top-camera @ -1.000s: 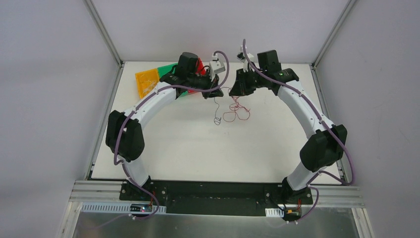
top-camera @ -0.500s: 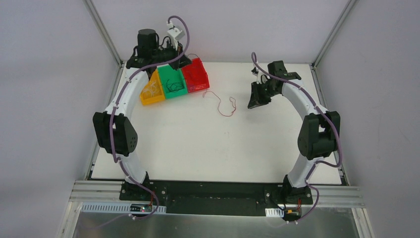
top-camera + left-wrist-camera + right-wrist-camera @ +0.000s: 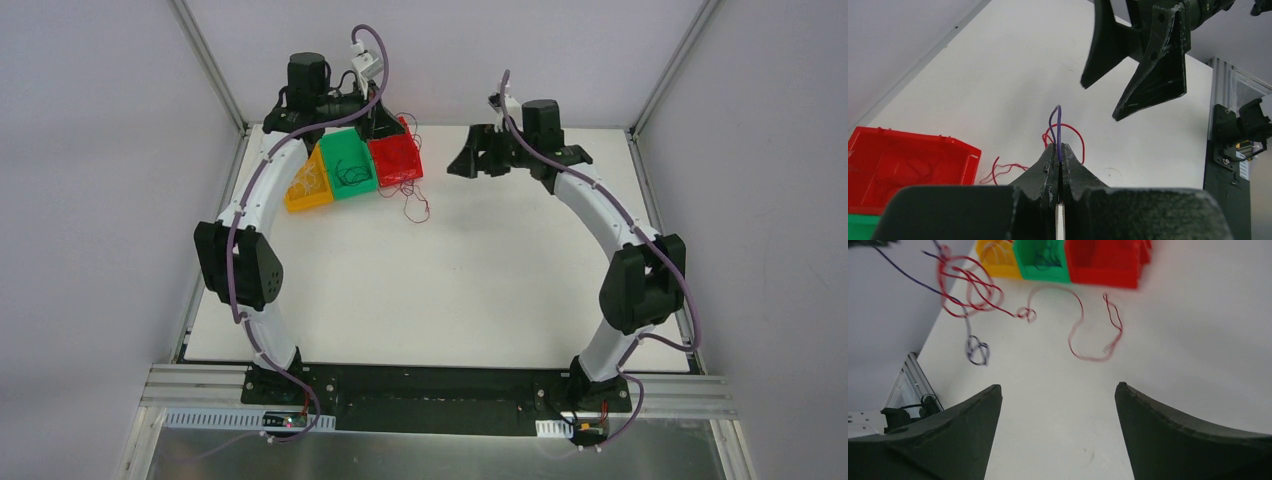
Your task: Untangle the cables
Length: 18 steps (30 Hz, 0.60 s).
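I'm watching the right gripper [image 3: 472, 165] spring wide open. It is gripping nothing now and hanging near the table's far edge, where a second ago it was pinched shut. The left gripper [image 3: 1058, 152] is staying clenched on a purple cable [image 3: 1058, 127] with a red cable [image 3: 1075, 136] tangled in it, dangling the cables [image 3: 410, 198] just beside the red bin [image 3: 380, 165] near the far-left corner. I'm judging the two strands still tangled together, so separating remains.

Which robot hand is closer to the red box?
Left. The left gripper hangs over the far edge of the red box; the right gripper is off to its right, well apart.
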Each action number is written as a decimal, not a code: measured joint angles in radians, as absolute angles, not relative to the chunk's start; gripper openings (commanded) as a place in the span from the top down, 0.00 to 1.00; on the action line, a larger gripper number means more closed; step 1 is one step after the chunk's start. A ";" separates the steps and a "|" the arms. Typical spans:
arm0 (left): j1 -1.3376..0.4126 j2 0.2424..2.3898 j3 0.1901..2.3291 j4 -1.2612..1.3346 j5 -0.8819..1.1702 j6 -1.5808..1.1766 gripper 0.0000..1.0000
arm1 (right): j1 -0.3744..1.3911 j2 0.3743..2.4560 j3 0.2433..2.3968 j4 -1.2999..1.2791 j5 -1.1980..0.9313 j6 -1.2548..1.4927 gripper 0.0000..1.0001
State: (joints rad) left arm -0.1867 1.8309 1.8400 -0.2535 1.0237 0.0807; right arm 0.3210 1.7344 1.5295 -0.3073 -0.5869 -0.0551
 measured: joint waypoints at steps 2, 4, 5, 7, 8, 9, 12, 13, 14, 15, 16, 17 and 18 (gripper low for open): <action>-0.201 1.822 1.840 -0.255 1.039 0.077 1.00 | 0.366 1.732 1.533 -0.205 -0.593 0.006 0.09; -0.213 1.805 1.840 -0.262 1.048 0.076 1.00 | 0.411 1.732 1.533 -0.115 -0.599 0.059 0.09; -0.218 1.797 1.840 -0.263 1.050 0.075 1.00 | 0.432 1.732 1.533 -0.081 -0.602 0.083 0.09; -0.224 1.782 1.840 -0.266 1.061 0.072 1.00 | 0.464 1.732 1.538 -0.033 -0.603 0.118 0.14; -0.230 1.776 1.840 -0.268 1.066 0.070 1.00 | 0.485 1.732 1.544 -0.007 -0.602 0.135 0.21; -0.230 1.771 1.840 -0.268 1.069 0.070 1.00 | 0.496 1.734 1.551 0.008 -0.600 0.142 0.32; -0.235 1.762 1.840 -0.268 1.073 0.069 1.00 | 0.523 1.745 1.580 0.058 -0.573 0.164 0.81; -0.235 1.760 1.840 -0.268 1.073 0.069 1.00 | 0.525 1.749 1.587 0.075 -0.560 0.169 0.90; -0.235 1.758 1.840 -0.268 1.073 0.068 1.00 | 0.526 1.752 1.590 0.082 -0.545 0.173 0.94; -0.235 1.757 1.840 -0.268 1.073 0.067 1.00 | 0.526 1.752 1.590 0.083 -0.532 0.169 0.95; -0.234 1.757 1.841 -0.269 1.072 0.065 1.00 | 0.525 1.752 1.590 0.078 -0.514 0.166 0.97; -0.230 1.757 1.844 -0.271 1.069 0.062 1.00 | 0.524 1.752 1.589 0.072 -0.498 0.154 0.98; -0.226 1.757 1.849 -0.272 1.067 0.059 1.00 | 0.520 1.752 1.584 0.066 -0.486 0.140 0.99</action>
State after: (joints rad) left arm -0.2264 1.7565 1.8488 -0.2722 1.0672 0.0593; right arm 0.5201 1.7523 1.5837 0.0658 -0.4862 0.1398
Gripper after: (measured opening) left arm 0.010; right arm 0.050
